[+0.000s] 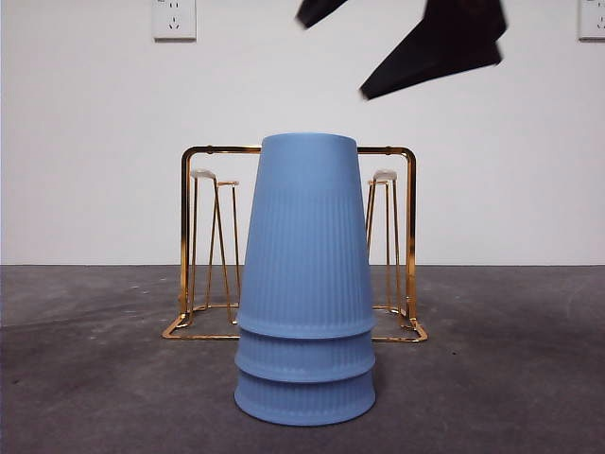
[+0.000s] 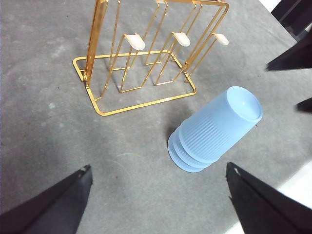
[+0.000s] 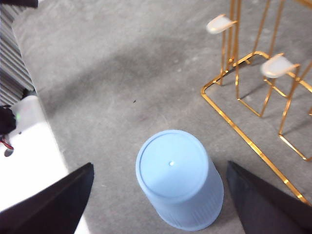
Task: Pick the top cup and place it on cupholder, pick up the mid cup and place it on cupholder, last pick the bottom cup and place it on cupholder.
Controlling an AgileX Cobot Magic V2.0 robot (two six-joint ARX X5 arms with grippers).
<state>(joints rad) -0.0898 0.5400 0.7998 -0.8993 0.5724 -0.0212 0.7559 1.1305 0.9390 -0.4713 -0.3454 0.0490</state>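
Note:
Three blue ribbed cups stand upside down, nested in one stack: top cup (image 1: 304,236), mid cup (image 1: 304,357), bottom cup (image 1: 304,402). Behind the stack stands the gold wire cupholder (image 1: 409,236) with white-tipped prongs (image 1: 385,175), all bare. My right gripper (image 3: 160,165) hovers open above the stack, and the top cup (image 3: 173,168) lies below and between its jaws, untouched. In the front view that dark arm (image 1: 444,43) enters from the top right. My left gripper (image 2: 158,167) is open and empty, held high and back from the stack (image 2: 212,131) and the cupholder (image 2: 92,48).
The cups and rack rest on a dark grey mat (image 1: 95,378). The mat's edge and a white surface (image 3: 34,165) lie close beside the stack on the side away from the rack. White wall sockets (image 1: 174,17) sit high on the back wall.

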